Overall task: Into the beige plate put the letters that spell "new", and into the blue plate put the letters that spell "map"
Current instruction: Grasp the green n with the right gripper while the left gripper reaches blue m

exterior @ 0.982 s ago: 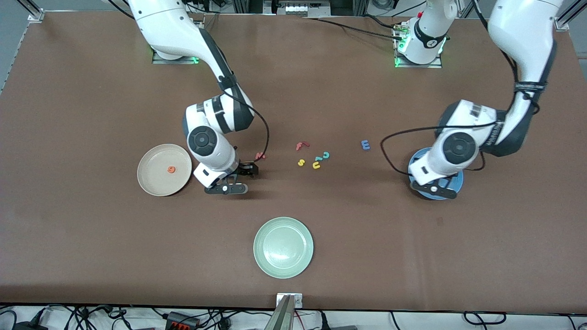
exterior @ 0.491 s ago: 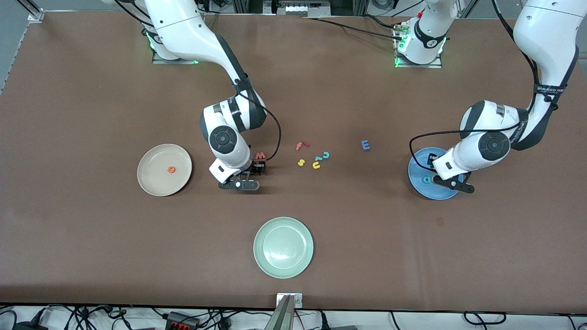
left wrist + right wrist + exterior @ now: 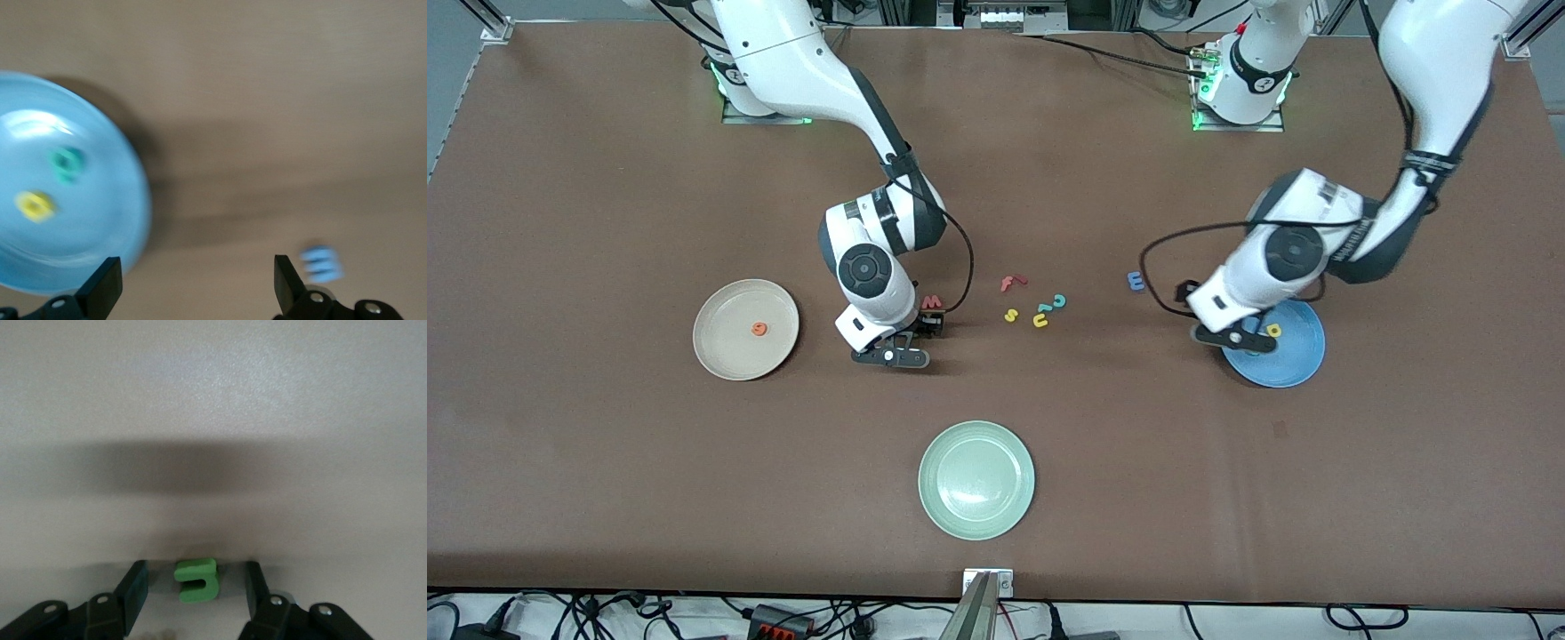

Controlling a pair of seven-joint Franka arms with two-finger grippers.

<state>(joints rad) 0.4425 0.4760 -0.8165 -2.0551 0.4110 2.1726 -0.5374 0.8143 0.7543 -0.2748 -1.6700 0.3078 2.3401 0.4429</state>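
The dark green n [image 3: 195, 580] lies on the table between the fingers of my right gripper [image 3: 195, 590], with a gap on each side; the gripper is open. In the front view that gripper [image 3: 927, 327] stands low beside the salmon-red w [image 3: 932, 302] and hides the n. The orange e [image 3: 759, 329] lies in the beige plate [image 3: 725, 351]. The yellow a [image 3: 1273, 331] and teal p [image 3: 67, 163] lie in the blue plate [image 3: 1294, 360]. My left gripper [image 3: 1199, 316] is open and holds nothing, over the table between that plate and the blue m [image 3: 1136, 281].
A red f [image 3: 1012, 283], yellow s [image 3: 1011, 315], yellow u [image 3: 1040, 320] and teal c [image 3: 1058, 301] lie in a cluster mid-table. A pale green plate [image 3: 976, 480] sits nearer the front camera.
My left gripper opened, left the yellow a in the blue plate and moved off the plate toward the m. My right gripper moved over beside the w and its fingers narrowed around the n.
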